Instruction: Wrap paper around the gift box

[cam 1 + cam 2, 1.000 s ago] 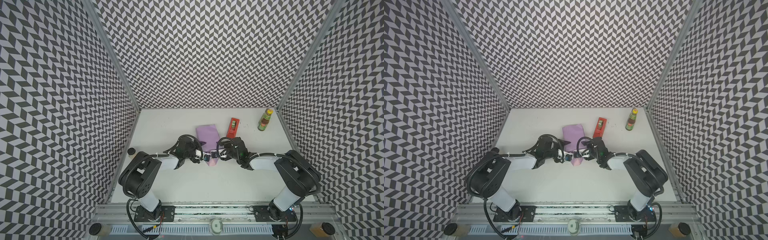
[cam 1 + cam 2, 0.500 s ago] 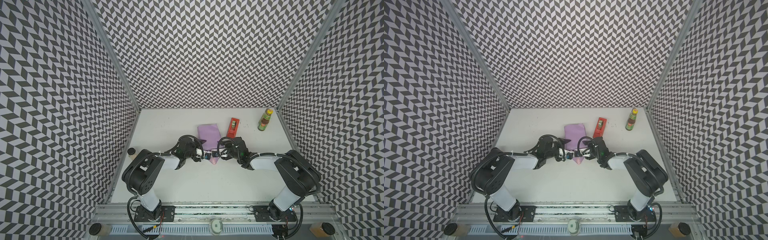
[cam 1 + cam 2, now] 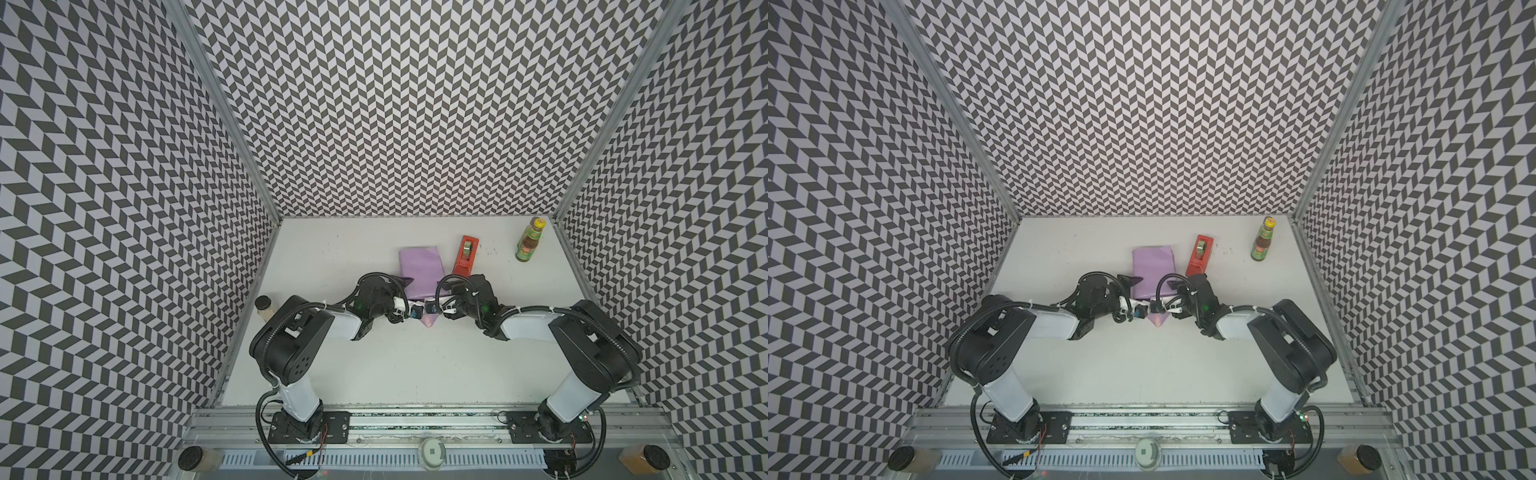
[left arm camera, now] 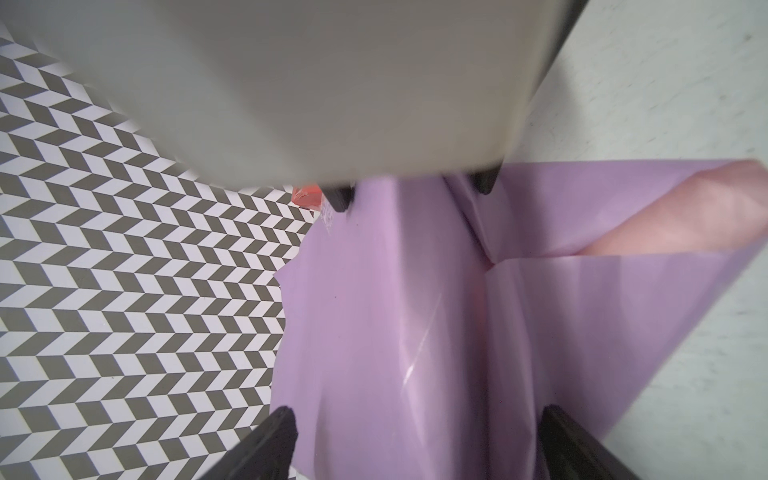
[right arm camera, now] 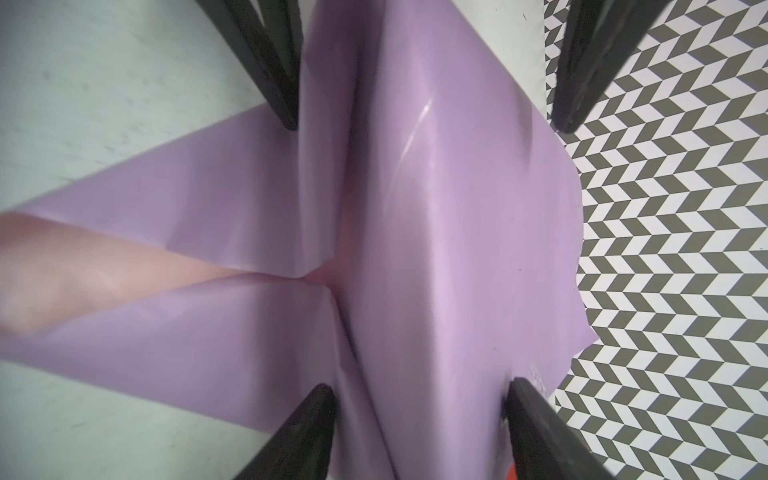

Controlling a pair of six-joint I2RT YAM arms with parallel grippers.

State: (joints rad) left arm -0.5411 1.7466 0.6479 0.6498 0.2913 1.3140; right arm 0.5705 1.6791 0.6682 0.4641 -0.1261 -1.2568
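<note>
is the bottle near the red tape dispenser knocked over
No, the bottle stands upright with its cap on top, apart from the red tape dispenser.

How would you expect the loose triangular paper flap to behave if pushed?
The paper flap looks thin and creased, so it would probably fold along its creases rather than resist. Its sheen suggests it may be slippery.

Bright even light, soft shadows — wrist views mostly sharp
</note>
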